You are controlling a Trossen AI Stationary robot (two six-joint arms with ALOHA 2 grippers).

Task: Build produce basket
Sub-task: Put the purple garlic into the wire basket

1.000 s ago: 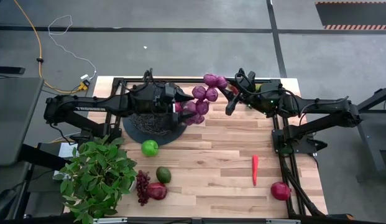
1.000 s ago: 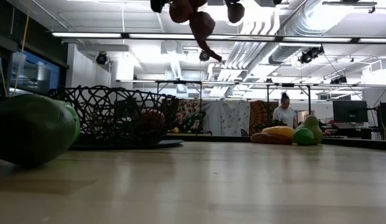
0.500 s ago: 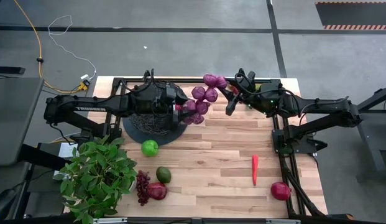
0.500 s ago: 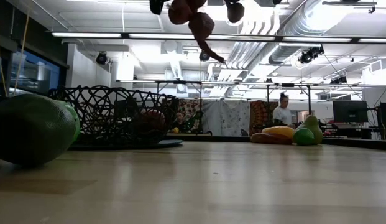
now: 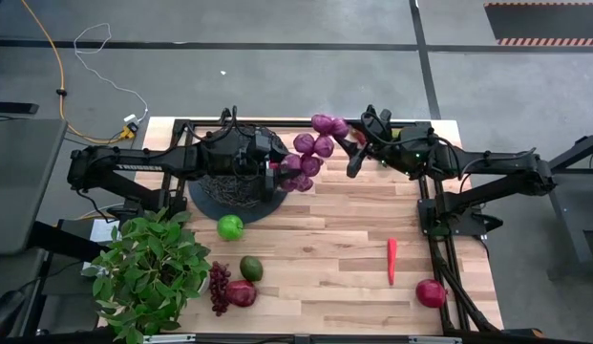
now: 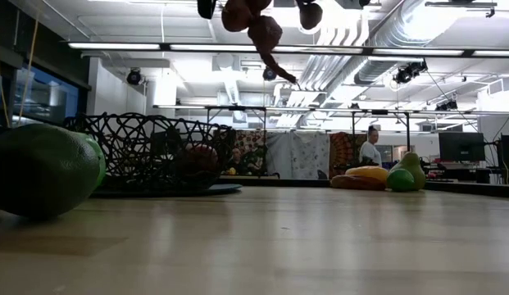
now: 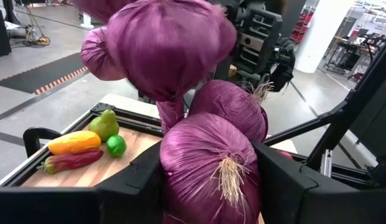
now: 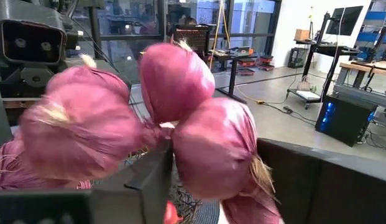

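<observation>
Bench point(image 5: 325, 248): pale wood planks, black frame.
Room: grey floor, ceiling strip lights.
Purple bunch point(image 5: 310, 153): big papery bulbs, mid-air near far edge, beside basket point(image 5: 229, 196).
Left gripper point(image 5: 277, 168): fingers clamp lowest bulb.
Right gripper point(image 5: 351, 143): fingers around the bunch's other end; contact unclear.

I see the back of the table point(image 5: 334, 239) crowded: the purple onion bunch point(image 5: 310, 153) hangs between the left gripper point(image 5: 277, 164) and right gripper point(image 5: 356, 145), blocking any pass there, with the basket point(image 5: 229, 196) just under the left arm. The middle boards lie open. At the front, the plant point(image 5: 148, 272), green apple point(image 5: 230, 227), avocado point(image 5: 251, 268), chili point(image 5: 391, 260) and pomegranate point(image 5: 431, 292) stand in my way.
</observation>
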